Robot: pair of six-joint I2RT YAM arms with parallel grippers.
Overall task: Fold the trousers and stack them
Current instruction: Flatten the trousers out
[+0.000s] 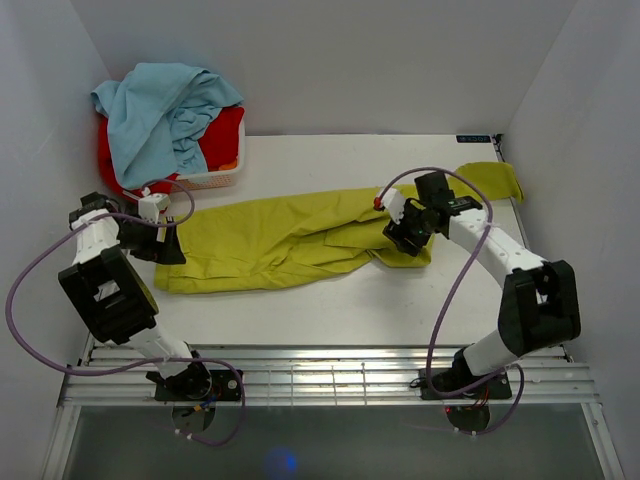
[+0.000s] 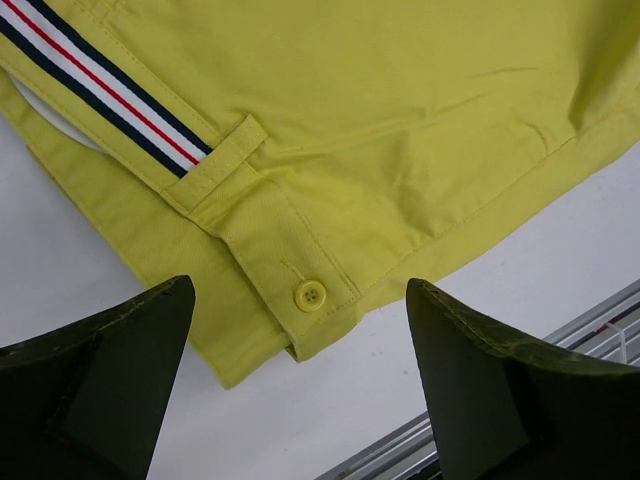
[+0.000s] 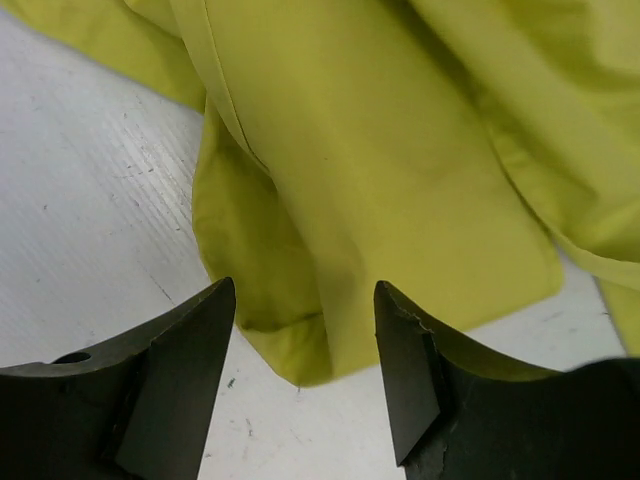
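The yellow-green trousers [image 1: 280, 240] lie spread flat across the middle of the table, waist end to the left. My left gripper [image 1: 167, 242] hovers at the waist corner with its jaws wide open. In the left wrist view that gripper [image 2: 300, 400] holds nothing, and the waistband [image 2: 250, 215] shows a striped label [image 2: 110, 95] and a button [image 2: 310, 295] just beyond the tips. My right gripper [image 1: 407, 235] stands open over the folded leg end. In the right wrist view its fingers [image 3: 175, 375] flank the hem [image 3: 310, 340] without pinching it.
A white basket [image 1: 215, 180] at the back left holds a light blue garment [image 1: 160, 110] and a red garment [image 1: 225, 135]. The other leg of the trousers reaches to the back right corner. White walls enclose the table; a metal rail [image 1: 330, 375] runs along its near edge.
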